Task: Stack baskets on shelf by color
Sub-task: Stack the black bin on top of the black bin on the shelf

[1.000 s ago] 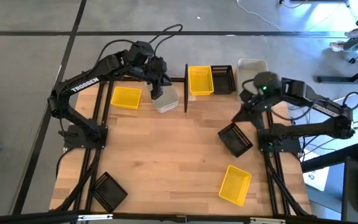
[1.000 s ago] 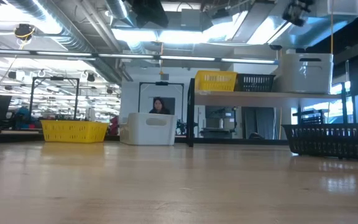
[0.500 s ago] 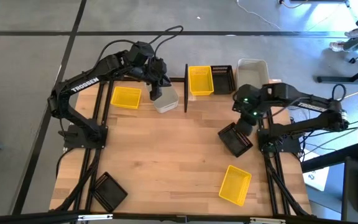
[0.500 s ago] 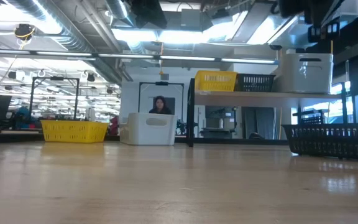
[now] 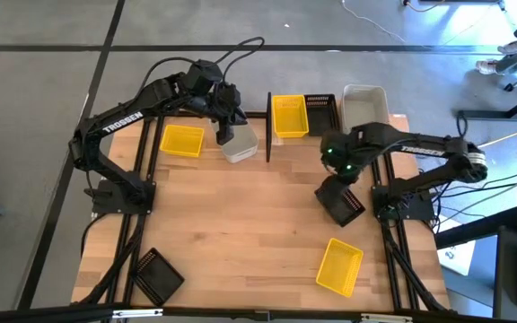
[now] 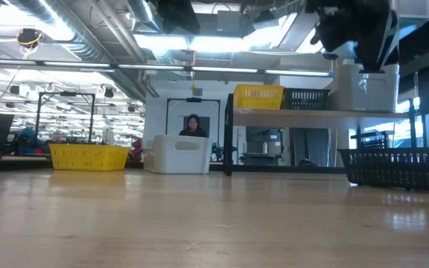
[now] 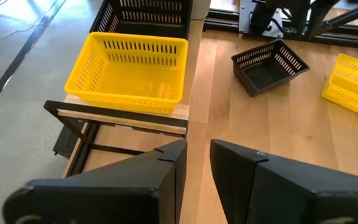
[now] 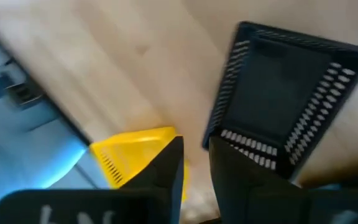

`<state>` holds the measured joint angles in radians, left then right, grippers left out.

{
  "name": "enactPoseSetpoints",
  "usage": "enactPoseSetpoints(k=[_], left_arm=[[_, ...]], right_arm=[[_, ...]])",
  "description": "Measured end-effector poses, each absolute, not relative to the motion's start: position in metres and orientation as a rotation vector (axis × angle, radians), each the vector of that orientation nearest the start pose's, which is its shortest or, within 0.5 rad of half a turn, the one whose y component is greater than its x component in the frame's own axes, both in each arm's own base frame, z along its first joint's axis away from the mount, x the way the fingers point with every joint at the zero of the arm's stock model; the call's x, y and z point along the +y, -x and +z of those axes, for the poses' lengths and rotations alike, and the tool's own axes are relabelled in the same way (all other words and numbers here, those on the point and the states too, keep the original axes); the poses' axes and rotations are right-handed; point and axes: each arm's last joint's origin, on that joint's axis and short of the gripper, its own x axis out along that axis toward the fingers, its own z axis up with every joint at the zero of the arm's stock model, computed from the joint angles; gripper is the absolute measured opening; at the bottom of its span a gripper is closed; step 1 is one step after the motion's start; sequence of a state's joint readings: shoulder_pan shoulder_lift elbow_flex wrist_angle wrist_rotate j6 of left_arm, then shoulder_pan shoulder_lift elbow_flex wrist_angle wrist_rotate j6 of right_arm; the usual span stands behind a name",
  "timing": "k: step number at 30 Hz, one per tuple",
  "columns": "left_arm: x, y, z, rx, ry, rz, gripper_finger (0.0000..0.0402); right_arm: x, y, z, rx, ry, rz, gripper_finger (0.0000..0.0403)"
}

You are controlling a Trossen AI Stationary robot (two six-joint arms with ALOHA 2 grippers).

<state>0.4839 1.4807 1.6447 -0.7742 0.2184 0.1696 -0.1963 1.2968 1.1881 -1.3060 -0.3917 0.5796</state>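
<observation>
Right pincer (image 8: pixel 195 148), left pincer (image 7: pixel 198 149) spread; baskets (image 5: pixel 288 117): three yellow, three black, two whitish

Shelf: light wood plank shelf (image 5: pixel 330 135) on thin black posts, at the bench's far edge.
On shelf: yellow slatted plastic basket (image 5: pixel 288 117), black slatted basket (image 5: pixel 321 114), whitish translucent bin (image 5: pixel 364 101), side by side.
On bench: yellow basket (image 5: pixel 181 140), whitish bin (image 5: pixel 240 144), black basket (image 5: pixel 340 201), tilted yellow basket (image 5: pixel 340 266), black basket (image 5: pixel 155 274).

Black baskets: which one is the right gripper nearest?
The tilted black basket on the table's right side, just below the right gripper. The others sit on the shelf and at the front-left corner.
</observation>
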Motion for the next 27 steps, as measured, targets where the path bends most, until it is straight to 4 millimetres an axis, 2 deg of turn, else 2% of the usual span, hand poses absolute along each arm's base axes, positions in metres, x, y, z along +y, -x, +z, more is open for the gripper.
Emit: enactPoseSetpoints(k=[7,13,20,27], left_arm=[[0.137,-0.275,0.411,0.593,0.047,0.206,0.0063],[0.137,-0.275,0.411,0.593,0.047,0.206,0.0063],[0.137,-0.275,0.411,0.593,0.047,0.205,0.0063],[0.133,-0.276,0.411,0.592,0.046,0.185,0.0063]], right_arm=[[-0.015,-0.237,0.272,1.519,-0.915,-0.374,0.0079],[0.000,-0.253,0.254,1.551,-0.880,-0.446,0.0079],[0.005,-0.260,0.243,1.541,-0.824,-0.610,0.0079],[0.008,-0.269,0.223,1.580,-0.786,-0.644,0.0079]])
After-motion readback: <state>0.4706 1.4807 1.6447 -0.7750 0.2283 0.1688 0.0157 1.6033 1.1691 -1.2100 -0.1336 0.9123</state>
